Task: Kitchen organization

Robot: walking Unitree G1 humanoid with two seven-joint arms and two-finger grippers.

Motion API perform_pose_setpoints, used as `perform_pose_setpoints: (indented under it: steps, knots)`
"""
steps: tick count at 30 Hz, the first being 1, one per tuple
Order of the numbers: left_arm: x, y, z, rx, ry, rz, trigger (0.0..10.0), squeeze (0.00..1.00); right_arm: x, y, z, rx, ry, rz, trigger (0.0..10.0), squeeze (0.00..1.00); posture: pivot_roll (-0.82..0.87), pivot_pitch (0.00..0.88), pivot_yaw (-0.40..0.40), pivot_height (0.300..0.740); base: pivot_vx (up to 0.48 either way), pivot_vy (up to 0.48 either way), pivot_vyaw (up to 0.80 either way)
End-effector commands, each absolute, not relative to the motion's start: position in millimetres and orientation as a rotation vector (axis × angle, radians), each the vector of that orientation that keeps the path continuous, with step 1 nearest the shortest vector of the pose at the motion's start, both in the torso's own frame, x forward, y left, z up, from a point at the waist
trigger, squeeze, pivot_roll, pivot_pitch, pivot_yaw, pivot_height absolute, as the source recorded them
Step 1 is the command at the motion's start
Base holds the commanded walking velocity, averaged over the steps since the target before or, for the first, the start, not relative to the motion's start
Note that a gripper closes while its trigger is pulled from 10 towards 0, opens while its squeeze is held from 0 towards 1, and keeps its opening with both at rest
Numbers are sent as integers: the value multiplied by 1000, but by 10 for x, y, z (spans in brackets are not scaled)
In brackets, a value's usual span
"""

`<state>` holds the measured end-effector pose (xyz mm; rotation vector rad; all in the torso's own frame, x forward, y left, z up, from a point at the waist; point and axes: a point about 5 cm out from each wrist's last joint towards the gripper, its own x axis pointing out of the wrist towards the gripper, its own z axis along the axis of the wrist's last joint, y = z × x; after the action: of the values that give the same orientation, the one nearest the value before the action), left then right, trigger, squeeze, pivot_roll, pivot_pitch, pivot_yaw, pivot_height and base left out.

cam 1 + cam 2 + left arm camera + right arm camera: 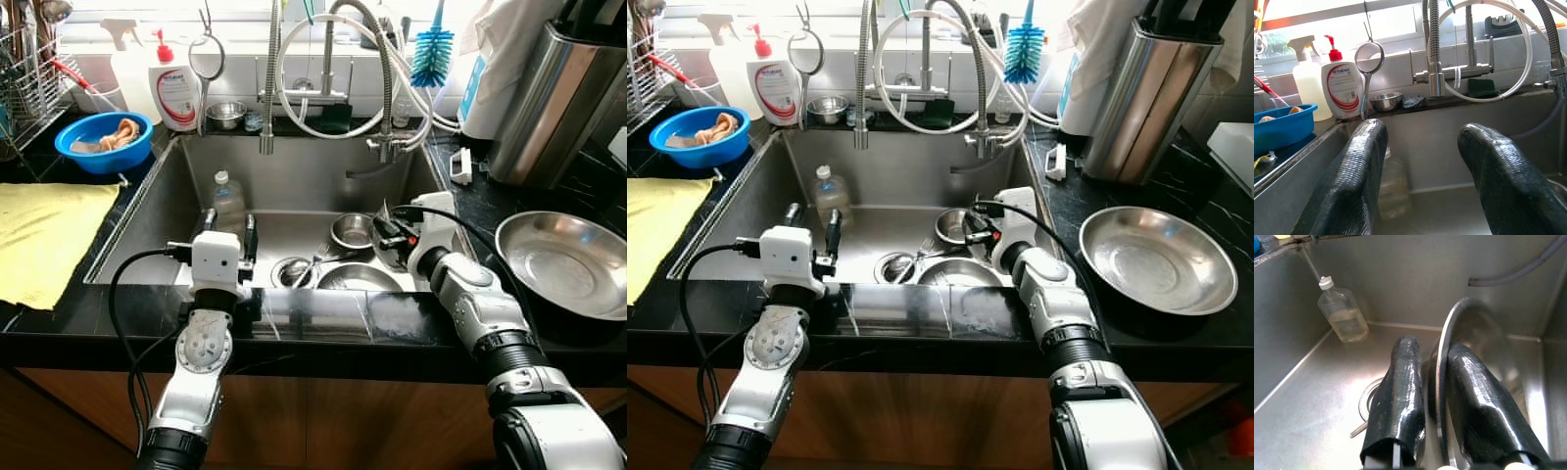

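Over the sink's (pixel 147 230) left half my left gripper (pixel 229 230) hangs open, holding nothing. A clear plastic bottle (pixel 227 201) stands just beyond it against the back wall, also seen as the bottle (pixel 1393 188) between the fingers (pixel 1359 166). On the sink's right side my right gripper (pixel 389 238) is low. The right wrist view shows that gripper (pixel 1434 350) shut on the thin rim of a steel bowl (pixel 1448 322). A small steel bowl (pixel 351 230) and a larger one (pixel 358 277) lie on the sink floor by the drain (pixel 292 271).
A wide steel bowl (pixel 563 259) sits on the right counter beside a steel canister (pixel 554 98). On the left are a yellow cloth (pixel 44 235), a blue bowl (pixel 103 137) and a soap bottle (pixel 176 88). Faucet hoses (pixel 333 73) hang over the back of the sink.
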<state>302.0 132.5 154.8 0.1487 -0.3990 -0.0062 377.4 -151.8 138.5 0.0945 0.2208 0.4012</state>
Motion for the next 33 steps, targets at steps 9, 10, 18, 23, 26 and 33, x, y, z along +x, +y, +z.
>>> perform_pose_setpoints:
  steps: [9, 10, 18, 23, 26, 33]
  knots:
    - [3009, 1347, 1479, 164, -354, -19, 10000, 0, 3808, -1504, 1461, 79, 193, 391, 10000, 125, -73, 0, 10, 740, 0, 0, 0]
    - [3010, 1350, 1479, 165, -353, -21, 10000, 0, 3805, -1503, 1473, 72, 183, 392, 10000, 125, -73, 0, 10, 740, 0, 0, 0]
    - [3015, 1349, 1479, 167, -352, -27, 10000, 0, 3800, -1480, 1480, 46, 179, 401, 10000, 518, -77, 0, 18, 740, 0, 0, 0]
    - [3022, 1351, 1483, 167, -352, -27, 10000, 0, 3814, -1508, 1592, -62, 135, 380, 10000, 0, -80, 0, 18, 740, 0, 0, 0]
    - [3038, 1355, 1489, 168, -351, -25, 10000, 0, 3824, -1541, 1811, -142, 65, 366, 10000, 0, -92, 0, 24, 740, 0, 0, 0]
    - [3066, 1340, 1485, 168, -347, -38, 10000, 0, 3744, -1656, 2287, -279, -40, 277, 10000, 0, -122, 0, 32, 740, 0, 0, 0]
